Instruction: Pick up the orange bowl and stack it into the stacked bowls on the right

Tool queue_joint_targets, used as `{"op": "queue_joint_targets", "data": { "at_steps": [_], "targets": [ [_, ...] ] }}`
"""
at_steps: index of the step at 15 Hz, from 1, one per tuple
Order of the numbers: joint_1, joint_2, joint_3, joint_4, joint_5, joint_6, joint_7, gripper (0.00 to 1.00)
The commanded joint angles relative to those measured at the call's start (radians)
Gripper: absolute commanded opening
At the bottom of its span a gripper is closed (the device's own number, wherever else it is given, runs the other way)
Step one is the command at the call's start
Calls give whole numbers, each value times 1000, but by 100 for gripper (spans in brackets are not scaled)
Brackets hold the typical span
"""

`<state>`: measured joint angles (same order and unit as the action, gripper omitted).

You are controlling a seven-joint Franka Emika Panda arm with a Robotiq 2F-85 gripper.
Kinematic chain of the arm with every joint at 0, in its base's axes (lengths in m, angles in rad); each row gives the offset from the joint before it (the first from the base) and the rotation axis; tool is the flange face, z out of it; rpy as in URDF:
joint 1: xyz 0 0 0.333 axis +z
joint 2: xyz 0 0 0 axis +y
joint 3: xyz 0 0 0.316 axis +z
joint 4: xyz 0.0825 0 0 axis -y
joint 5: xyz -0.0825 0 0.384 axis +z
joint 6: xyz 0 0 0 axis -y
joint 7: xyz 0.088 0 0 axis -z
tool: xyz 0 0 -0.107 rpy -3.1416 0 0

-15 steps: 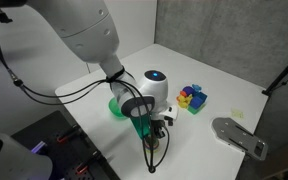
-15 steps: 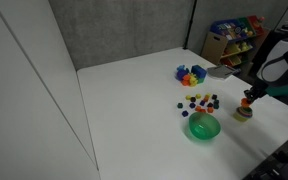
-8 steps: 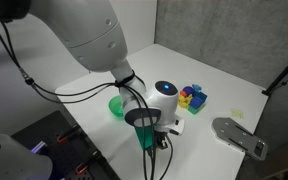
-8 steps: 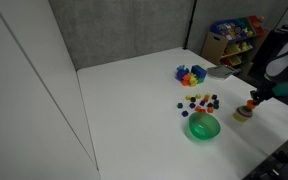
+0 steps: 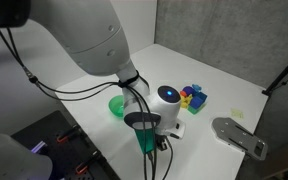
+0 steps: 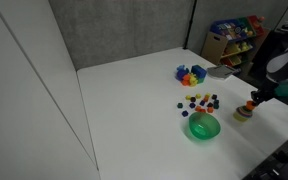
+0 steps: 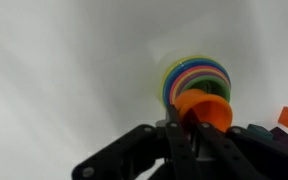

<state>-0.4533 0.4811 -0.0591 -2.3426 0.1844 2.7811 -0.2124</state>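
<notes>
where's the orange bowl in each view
Exterior view: not visible, likely behind the gripper, low centre.
Exterior view: orange bowl at far right, just above the stacked bowls.
Wrist view: right of centre, overlapping the stacked bowls.
Shared landmark: big green bowl, both exterior views.

The orange bowl (image 7: 206,110) is bright orange; the stacked bowls (image 7: 189,75) show green, blue, pink rings.

Arm (image 5: 84,40) reaching down, wrist vertical, pincer (image 7: 184,122) clamped on the orange bowl (image 7: 208,110)
</notes>
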Motion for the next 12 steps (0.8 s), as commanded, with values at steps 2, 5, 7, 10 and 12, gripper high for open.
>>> {"op": "queue_joint_targets", "data": {
  "at_steps": [2, 5, 7, 10, 12],
  "targets": [
    [-40, 2, 39, 14, 42, -14, -75, 4],
    [-50, 7, 51, 12, 50, -7, -97, 4],
    [-57, 11, 59, 13, 56, -10, -110, 4],
    [-67, 16, 68, 12, 59, -5, -125, 12],
    [-77, 17, 77, 11, 62, -4, -137, 37]
  ]
}}
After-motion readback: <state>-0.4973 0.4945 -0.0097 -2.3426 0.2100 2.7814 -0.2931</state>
